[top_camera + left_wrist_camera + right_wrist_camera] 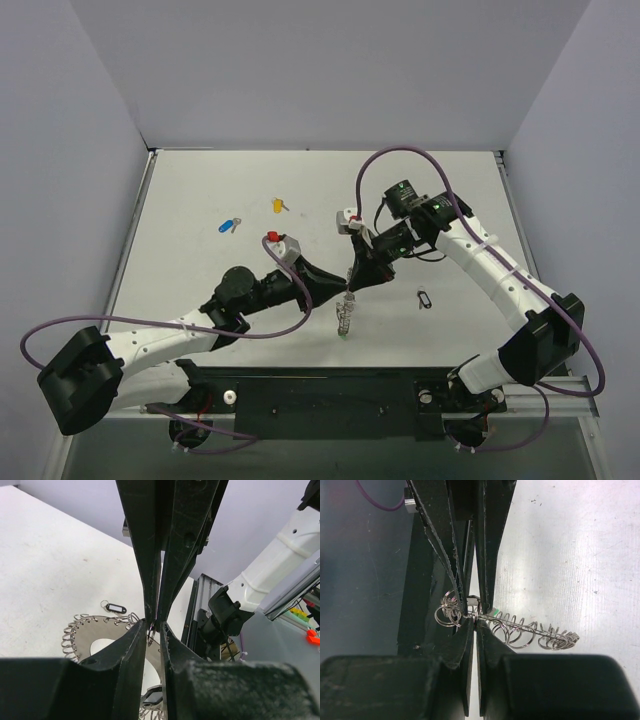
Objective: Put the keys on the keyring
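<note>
Over the table point(180, 270) both arms meet at the middle. The right fingers point(472, 630) are clamped on the keyring point(345, 318), which trails from them. The left fingers point(142, 635) stand narrowly apart around its wire and seem to grip nothing. With only one pinch on thin wire, the keyring could swivel, slip out and drop, more so if the left fingers snag a loop when they move. The blue key point(229, 225) and yellow key point(279, 205) lie on the table, well apart from the keyring. Being tiny and flat, they may skid or be missed at pickup.
</note>
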